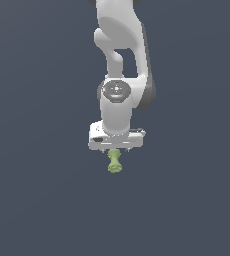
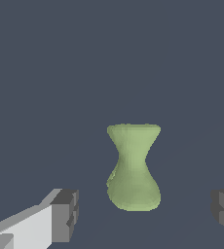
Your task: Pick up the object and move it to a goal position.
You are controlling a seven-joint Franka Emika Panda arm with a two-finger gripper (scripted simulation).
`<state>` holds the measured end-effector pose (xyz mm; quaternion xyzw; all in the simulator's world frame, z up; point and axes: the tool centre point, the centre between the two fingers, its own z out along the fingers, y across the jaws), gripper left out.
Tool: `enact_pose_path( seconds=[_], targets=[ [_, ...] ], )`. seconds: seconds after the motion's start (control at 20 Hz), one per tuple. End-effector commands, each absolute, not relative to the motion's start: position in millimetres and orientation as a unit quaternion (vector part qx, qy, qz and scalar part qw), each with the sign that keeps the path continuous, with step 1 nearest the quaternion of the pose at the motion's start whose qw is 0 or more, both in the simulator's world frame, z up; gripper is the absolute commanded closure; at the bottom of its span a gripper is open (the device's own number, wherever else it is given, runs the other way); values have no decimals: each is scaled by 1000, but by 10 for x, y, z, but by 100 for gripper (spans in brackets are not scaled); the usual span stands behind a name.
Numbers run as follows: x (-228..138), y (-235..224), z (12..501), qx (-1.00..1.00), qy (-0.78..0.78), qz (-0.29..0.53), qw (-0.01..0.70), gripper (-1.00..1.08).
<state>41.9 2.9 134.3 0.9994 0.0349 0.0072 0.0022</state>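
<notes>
The object [image 1: 115, 162] is a small light-green hourglass piece with a narrow waist, lying on the dark grey-blue floor. In the exterior view it shows just under the white hand of the arm. My gripper [image 1: 115, 150] hangs directly over it, pointing down. In the wrist view the object [image 2: 133, 170] lies between the two grey fingertips [image 2: 65, 215], which stand wide apart on either side of one flared end. My gripper [image 2: 144, 213] is open, and there is a clear gap between each pad and the object. Nothing is held.
The white arm [image 1: 119, 55] rises above the hand toward the exterior view's upper edge. The plain dark floor [image 1: 37, 200] stretches all around, with no other object in sight.
</notes>
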Motion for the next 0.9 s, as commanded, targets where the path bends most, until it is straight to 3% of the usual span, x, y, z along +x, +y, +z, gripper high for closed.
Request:
enact_pose_path(
  seconds=[0.0,0.85],
  targets=[
    [451,6,1235,999,34,4,1,-92],
    [466,-20,814,999,33,0,0,-92]
  ],
)
